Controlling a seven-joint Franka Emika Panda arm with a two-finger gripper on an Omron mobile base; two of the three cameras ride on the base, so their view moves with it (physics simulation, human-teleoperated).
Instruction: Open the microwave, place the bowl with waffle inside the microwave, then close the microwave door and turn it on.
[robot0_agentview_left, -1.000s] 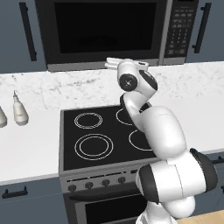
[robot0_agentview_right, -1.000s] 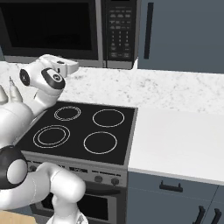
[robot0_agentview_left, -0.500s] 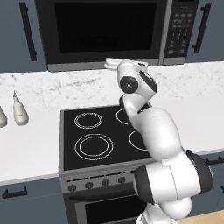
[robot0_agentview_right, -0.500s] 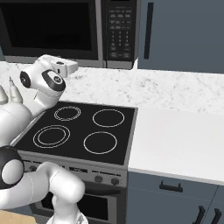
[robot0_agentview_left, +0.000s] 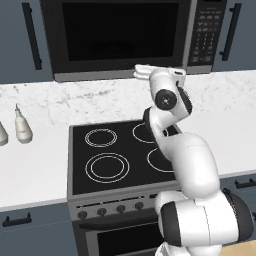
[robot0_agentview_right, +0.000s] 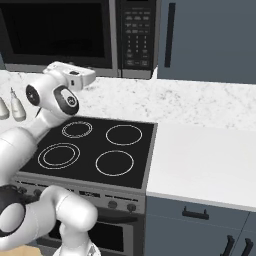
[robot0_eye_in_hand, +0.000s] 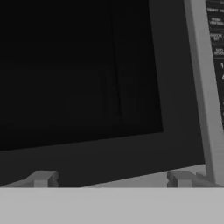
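So you are near the end: the microwave door (robot0_agentview_left: 120, 37), across the top of the left base view, is shut again, and the loading is done. Your gripper (robot0_eye_in_hand: 111, 179) faces its lower dark glass in the hand view, jaws spread wide and empty, with the keypad panel (robot0_eye_in_hand: 216, 52) at the right edge. The bowl and waffle are already inside. Only starting remains.
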